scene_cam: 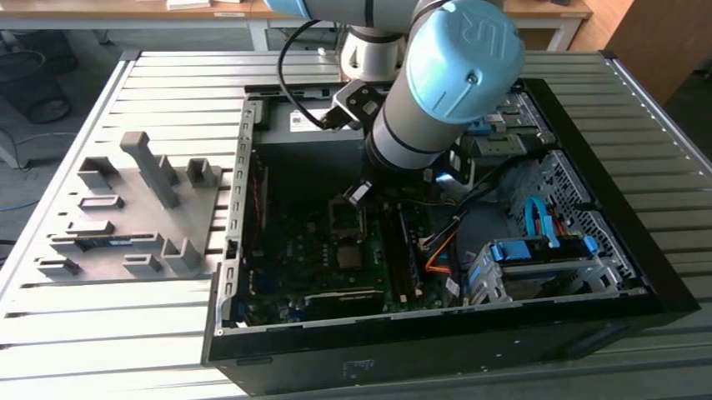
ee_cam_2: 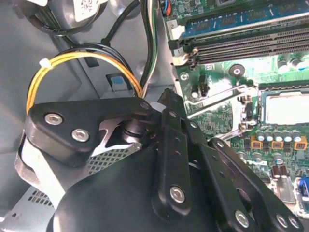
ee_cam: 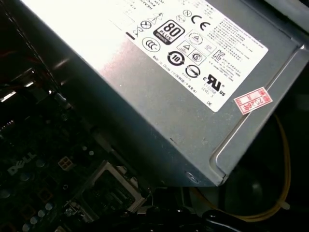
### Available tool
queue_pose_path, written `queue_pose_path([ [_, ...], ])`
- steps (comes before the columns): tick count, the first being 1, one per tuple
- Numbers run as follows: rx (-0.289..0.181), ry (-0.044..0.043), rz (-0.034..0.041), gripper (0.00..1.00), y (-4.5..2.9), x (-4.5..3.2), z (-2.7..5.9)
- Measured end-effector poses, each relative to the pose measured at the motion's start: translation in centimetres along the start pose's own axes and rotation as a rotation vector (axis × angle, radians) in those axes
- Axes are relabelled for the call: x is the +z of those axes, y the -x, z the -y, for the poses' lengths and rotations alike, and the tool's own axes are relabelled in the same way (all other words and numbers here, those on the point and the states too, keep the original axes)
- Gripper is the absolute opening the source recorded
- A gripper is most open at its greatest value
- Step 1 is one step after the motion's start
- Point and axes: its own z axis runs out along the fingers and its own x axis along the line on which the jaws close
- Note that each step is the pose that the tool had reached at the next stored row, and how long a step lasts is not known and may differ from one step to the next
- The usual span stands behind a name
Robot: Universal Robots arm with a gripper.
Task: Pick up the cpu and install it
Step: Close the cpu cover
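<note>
Down at six o'clock in the exterior view, the black wall of the open computer case point(scene_cam: 445, 346) sits nearest on the slatted bench point(scene_cam: 112, 350), with a blue-latched drive cage point(scene_cam: 545, 258) inside it at four o'clock. Move in and there's the motherboard point(scene_cam: 323, 267) lying flat. The gripper point(scene_cam: 358, 198) hangs over its far edge, and the arm point(scene_cam: 462, 58) reaches in from twelve o'clock. Jaws open or closed? Closed. In the second wrist view, past the black linkage point(ee_cam_2: 174, 159) and a yellow cable loop point(ee_cam_2: 72, 60), a pale silver-grey square, the cpu point(ee_cam_2: 286, 108) by its look, lies flat inside the socket frame, just beside the memory slots point(ee_cam_2: 241, 41). The first wrist view catches the grey power supply point(ee_cam: 169, 82) close by. Out at nine o'clock, apart from the case, stands the grey fixture tray point(scene_cam: 133, 221). Wooden desks point(scene_cam: 223, 10) line the far end.
</note>
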Motion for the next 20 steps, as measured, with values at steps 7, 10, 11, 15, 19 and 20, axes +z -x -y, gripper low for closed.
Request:
queue_pose_path([
  [7, -0.004, 0.0029, 0.0016, 0.10, -0.09, -0.50, -0.08],
  [10, -0.007, 0.0044, 0.0022, 0.10, -0.13, -0.78, -0.12],
  [11, -0.008, 0.0051, 0.0027, 0.10, -0.14, -0.85, -0.13],
  [15, -0.006, 0.0125, -0.0023, 0.10, 0.10, -0.79, 0.24],
  [19, -0.001, 0.0212, -0.0105, 0.10, 0.75, -0.38, 1.15],
  [20, -0.001, 0.0232, -0.0111, 0.10, 0.78, -0.27, 1.24],
])
